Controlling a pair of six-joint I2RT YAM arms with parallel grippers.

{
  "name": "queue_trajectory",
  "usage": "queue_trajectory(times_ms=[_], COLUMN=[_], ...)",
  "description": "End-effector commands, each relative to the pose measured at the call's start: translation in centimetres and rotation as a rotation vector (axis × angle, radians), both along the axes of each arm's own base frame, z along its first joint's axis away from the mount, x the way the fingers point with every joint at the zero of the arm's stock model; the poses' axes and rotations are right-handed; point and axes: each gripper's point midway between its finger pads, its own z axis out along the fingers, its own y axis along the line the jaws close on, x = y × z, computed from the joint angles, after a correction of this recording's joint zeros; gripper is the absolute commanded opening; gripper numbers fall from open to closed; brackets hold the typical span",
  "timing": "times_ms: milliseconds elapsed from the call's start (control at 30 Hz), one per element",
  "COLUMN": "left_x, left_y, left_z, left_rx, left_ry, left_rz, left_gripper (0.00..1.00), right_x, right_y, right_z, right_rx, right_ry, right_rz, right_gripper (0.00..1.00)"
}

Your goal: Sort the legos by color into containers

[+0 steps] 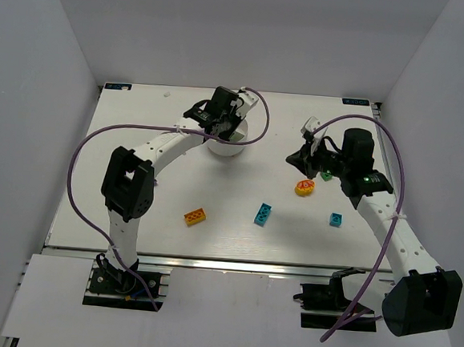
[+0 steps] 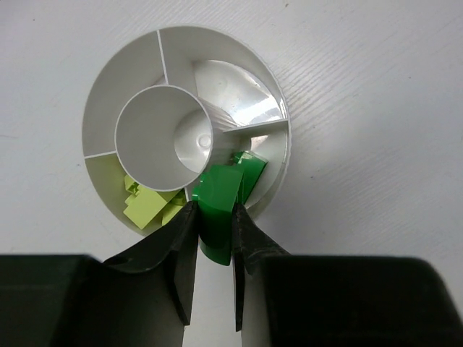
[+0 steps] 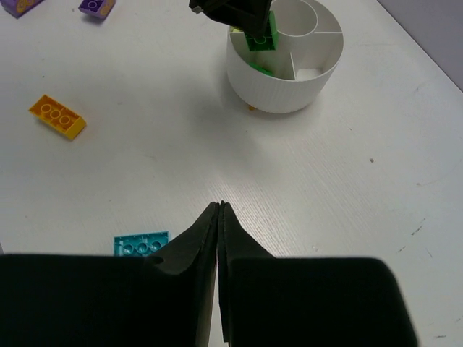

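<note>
The white divided bowl (image 1: 236, 147) stands at the table's far middle. My left gripper (image 2: 213, 211) is shut on a green brick (image 2: 215, 194) and holds it over the bowl's rim (image 2: 101, 94), above a compartment that holds another green brick (image 2: 251, 168). Lime bricks (image 2: 145, 204) lie in the neighbouring compartment. My right gripper (image 3: 219, 207) is shut and empty above bare table, right of the bowl (image 3: 283, 83). On the table lie an orange-yellow brick (image 1: 195, 216), a cyan brick (image 1: 262, 214), a small cyan brick (image 1: 336, 219), a round yellow-orange piece (image 1: 304, 187) and a small green brick (image 1: 326, 176).
Two purple bricks (image 3: 96, 6) lie at the top left of the right wrist view. The cyan brick (image 3: 141, 243) sits just left of my right fingers. White walls close in the table on three sides.
</note>
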Motion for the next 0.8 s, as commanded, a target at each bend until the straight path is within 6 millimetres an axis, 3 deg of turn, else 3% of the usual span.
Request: queue_trajectory(times_ms=[0,100,200,400,467,500,567,633,667,700,767], left_x=[0.9,1.0,0.9,0.6,0.4,0.3,-0.4,-1.2,-2.6,-4.2,-6.2], left_y=[0.6,0.6,0.6,0.4,0.3,0.3,0.6,1.2,1.9,2.7,3.9], left_z=[0.9,0.8,0.7,1.5,2.9,3.4,6.5,8.6,11.9,10.5,11.8], left_rx=[0.028,0.025,0.023,-0.008,-0.040,-0.051,-0.127,-0.245,-0.326,-0.340,-0.434], left_ry=[-0.059,-0.056,-0.047,-0.042,-0.053,-0.060,-0.099,-0.105,-0.143,-0.113,-0.153], left_rz=[0.035,0.042,0.048,0.056,0.066,0.070,0.105,0.187,0.194,0.211,0.253], left_gripper=[0.21,0.38,0.47,0.54,0.53,0.52,0.37,0.10,0.00,0.00,0.00], right_x=[-0.3,-0.4,-0.5,-0.6,-0.3,0.2,2.3,4.3,6.0,6.8,7.6], right_y=[0.1,0.1,0.2,0.0,-0.3,-0.7,-2.3,-4.1,-6.1,-6.7,-8.7], right_z=[1.2,1.2,1.2,1.1,1.0,1.0,0.6,0.2,-1.6,-1.7,-4.8], right_rx=[0.032,0.038,0.040,0.044,0.039,0.037,0.046,0.083,0.055,0.050,0.004], right_ry=[-0.040,-0.035,-0.031,-0.018,-0.015,-0.016,0.034,0.107,0.161,0.187,0.302], right_rz=[0.025,0.032,0.050,0.058,0.039,0.007,-0.164,-0.345,-0.471,-0.514,-0.593], right_gripper=[0.09,0.19,0.33,0.47,0.48,0.49,0.49,0.38,0.28,0.18,0.16])
